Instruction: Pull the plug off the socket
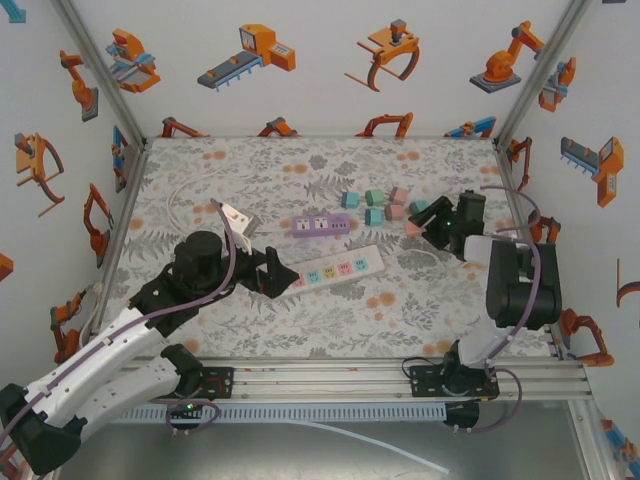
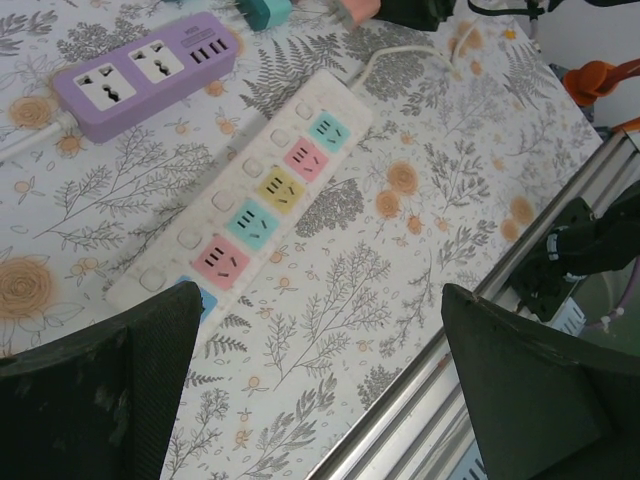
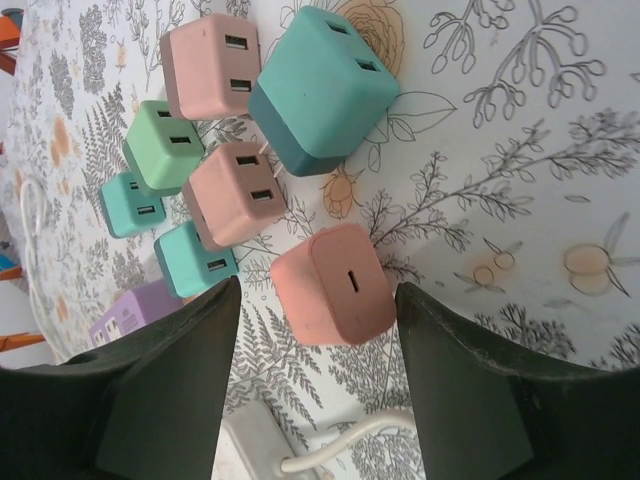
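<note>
A salmon-pink plug (image 3: 335, 283) lies loose on the floral table, between the fingers of my right gripper (image 3: 315, 292). The jaws stand open, with a small gap on each side of the plug. From above, that plug (image 1: 413, 228) sits just left of the right gripper (image 1: 432, 226). The white socket strip (image 2: 262, 190) runs diagonally, and its coloured sockets that show are empty. My left gripper (image 2: 320, 370) hangs wide open over bare table at the strip's near end, and its left finger (image 2: 110, 390) covers part of the last blue socket.
Several more cube plugs, teal (image 3: 320, 90), pink (image 3: 210, 65) and green (image 3: 163, 148), cluster beside the salmon one. A purple socket strip (image 1: 322, 225) lies behind the white strip (image 1: 340, 266). The white strip's cable (image 3: 340, 445) runs under the right gripper. An aluminium rail (image 2: 420, 400) borders the near edge.
</note>
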